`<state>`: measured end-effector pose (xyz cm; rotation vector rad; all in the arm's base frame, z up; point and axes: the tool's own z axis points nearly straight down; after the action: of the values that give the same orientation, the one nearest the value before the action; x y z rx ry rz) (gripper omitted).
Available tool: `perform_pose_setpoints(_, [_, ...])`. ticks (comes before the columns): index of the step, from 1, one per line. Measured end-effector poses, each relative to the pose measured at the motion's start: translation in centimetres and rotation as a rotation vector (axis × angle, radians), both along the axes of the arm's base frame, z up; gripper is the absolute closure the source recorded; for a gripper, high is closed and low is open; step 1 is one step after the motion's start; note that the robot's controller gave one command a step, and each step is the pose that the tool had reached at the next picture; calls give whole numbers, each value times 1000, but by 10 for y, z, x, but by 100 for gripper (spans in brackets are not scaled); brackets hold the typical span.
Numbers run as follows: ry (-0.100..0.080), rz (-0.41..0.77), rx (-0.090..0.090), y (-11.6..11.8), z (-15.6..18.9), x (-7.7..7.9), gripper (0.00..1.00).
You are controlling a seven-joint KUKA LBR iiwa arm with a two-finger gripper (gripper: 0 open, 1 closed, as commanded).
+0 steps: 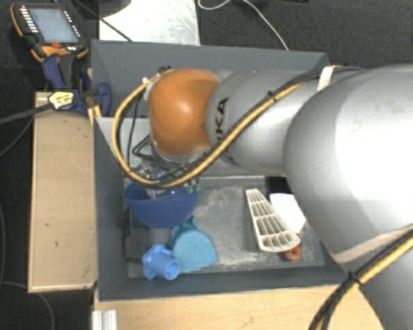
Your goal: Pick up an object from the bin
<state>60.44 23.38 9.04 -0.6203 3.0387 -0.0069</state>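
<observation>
Silver arm link (358,163) is closest to the lens and covers the bin's right side. Next down is the orange wrist cover (182,112), with a cable loop (127,139) hanging off its left.

Gripper (166,177) sits under the cover and is mostly masked by it. Can't tell how far open it is or whether it has anything in it.

Right below it is a dark blue bowl (158,206), on the left side of the bin (213,60). Its top edge is tucked under the gripper. Touching or just clear: can't tell. My read is that the bowl is the pick candidate.

- **Near the bowl:** on the camera side, a light blue scoop-like piece (196,249) touches a light blue tube fitting (158,261). A dark block (134,243) sits by the left wall.
- **Well apart, right side:** a white slatted piece (268,222) with a white block (289,208) beside it and a small red bit (292,254) at its near end.

Doing it well, my judgement:
- Pinch across the bowl's rim wall, not the rounded outside, which looks smooth and likely to slip.
- Come straight down. The bowl can rock or skate on the metal floor.
- Watch the cable loop against the left wall.
- Close fully before lifting, then lift vertically so the two light blue pieces aren't dragged.
</observation>
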Motion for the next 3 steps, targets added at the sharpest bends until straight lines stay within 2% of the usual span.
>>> perform_pose_setpoints(1, [0, -1, 1, 1, 11, -1, 100])
perform_pose_setpoints(2, [-8, -7, 5, 0, 26, 2, 100])
perform_pose_setpoints(3, [-3, -10, 3, 0, 19, 1, 100])
